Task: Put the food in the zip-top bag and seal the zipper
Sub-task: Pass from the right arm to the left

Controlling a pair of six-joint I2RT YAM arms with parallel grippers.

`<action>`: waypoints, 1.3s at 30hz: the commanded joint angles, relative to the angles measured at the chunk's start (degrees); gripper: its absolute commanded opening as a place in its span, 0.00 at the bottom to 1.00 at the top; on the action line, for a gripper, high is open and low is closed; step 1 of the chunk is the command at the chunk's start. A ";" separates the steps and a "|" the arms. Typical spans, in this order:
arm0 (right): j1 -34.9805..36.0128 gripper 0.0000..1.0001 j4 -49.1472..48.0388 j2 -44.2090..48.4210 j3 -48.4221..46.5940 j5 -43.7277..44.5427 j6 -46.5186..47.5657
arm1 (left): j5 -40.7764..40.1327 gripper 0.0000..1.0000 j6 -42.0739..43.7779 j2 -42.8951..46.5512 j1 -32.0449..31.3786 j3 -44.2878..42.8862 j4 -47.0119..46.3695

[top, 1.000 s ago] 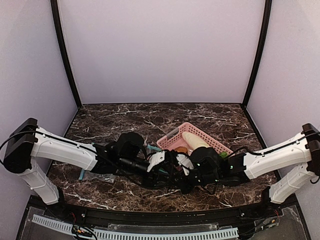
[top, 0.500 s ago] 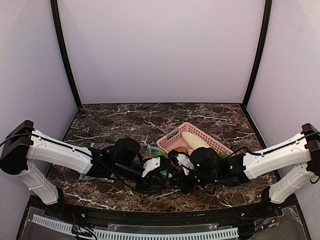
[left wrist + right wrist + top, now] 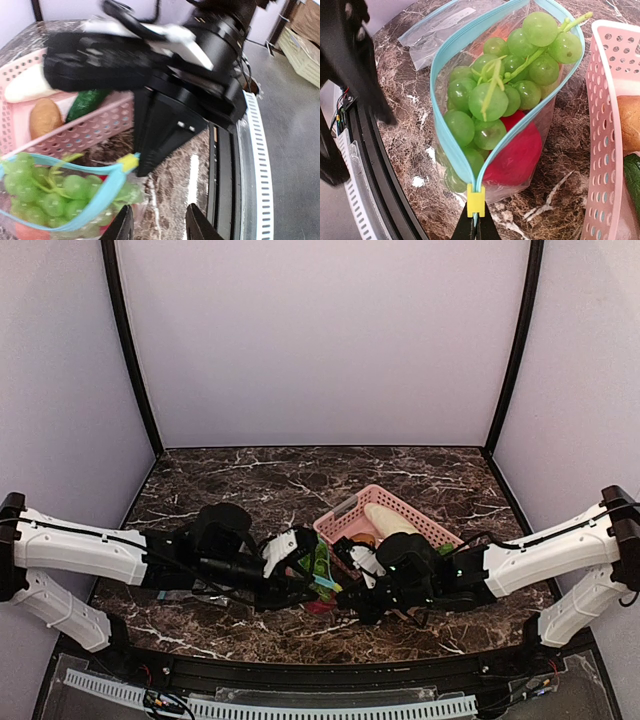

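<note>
Tightly, right tool (image 3: 475,226) pinches zipper (image 3: 435,85) end; pink basket (image 3: 600,100) just beside.

Left wrist cam: bag (image 3: 55,197) cut off bottom-left, right arm (image 3: 100,65) blurry. Right wrist cam crops the basket (image 3: 601,150).

Left arm (image 3: 80,550), right arm (image 3: 545,555): white shells, black joints, cables; left gripper (image 3: 159,225), right gripper (image 3: 476,222) black-fingered.

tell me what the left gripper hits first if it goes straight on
Probably the right gripper, shut on the end of the zip-top bag by its yellow slider, ahead of the left gripper; depth is unclear, the bag corner may come first.
</note>
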State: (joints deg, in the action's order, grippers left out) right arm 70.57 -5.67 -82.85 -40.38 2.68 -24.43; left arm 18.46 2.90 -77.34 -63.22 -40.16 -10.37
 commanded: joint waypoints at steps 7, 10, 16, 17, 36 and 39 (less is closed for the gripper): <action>0.54 0.00 -0.60 -0.45 -1.02 -0.04 1.14 | -2.70 0.46 -11.76 0.63 13.17 -11.65 11.36; 0.47 0.00 -0.74 -0.61 -1.15 -0.42 1.27 | -3.00 0.49 -12.83 -4.22 15.58 -16.06 16.64; 0.51 0.00 -0.74 -0.56 -1.19 -1.09 1.33 | -0.35 0.52 -12.96 -12.11 18.41 -22.41 21.18; 0.53 0.00 -0.81 -0.56 -1.19 -1.17 1.39 | -0.09 0.52 -12.67 -13.66 18.71 -23.76 22.59; 0.52 0.00 -0.83 -0.87 -1.54 -0.90 1.13 | 3.09 0.41 -6.55 -18.01 20.02 -28.57 31.35; 0.52 0.00 -0.70 -0.83 -1.54 -0.66 1.09 | 3.01 0.36 -6.35 -17.91 20.01 -28.57 31.94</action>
State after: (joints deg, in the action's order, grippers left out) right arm 70.57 -5.58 -83.07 -40.60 1.34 -23.83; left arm 20.34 -4.80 -96.31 -43.59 -68.47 17.93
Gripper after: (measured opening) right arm 0.006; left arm 0.381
